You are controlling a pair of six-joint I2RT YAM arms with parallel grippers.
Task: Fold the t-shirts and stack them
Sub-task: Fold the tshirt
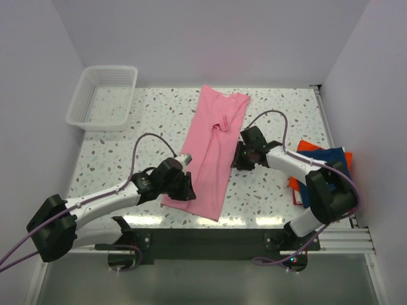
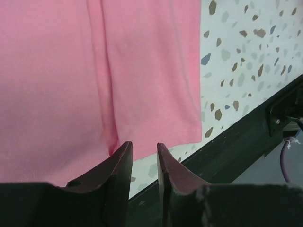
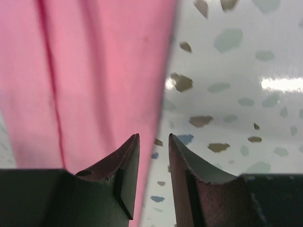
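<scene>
Both jaws narrowly parted, empty: left gripper [image 2: 144, 144] at pink shirt [image 1: 213, 159] hem, right gripper [image 3: 154, 136] at its side edge; shallow bite could slip, skewing fold.

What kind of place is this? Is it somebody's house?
Probably a robot lab booth, not a house. Plain white walls box in a speckled table, a left arm and a right arm are bolted to its near edge, and a pink t-shirt lies on it.

Your speckled white table [image 1: 127, 143] carries four items. Centre frame: a light pink t-shirt [image 1: 213, 152], flat in a long strip. Upper left: a white mesh basket [image 1: 79, 105]. Right edge: a folded orange-red t-shirt [image 1: 308, 146], with a navy t-shirt [image 1: 334, 159] on top.
</scene>
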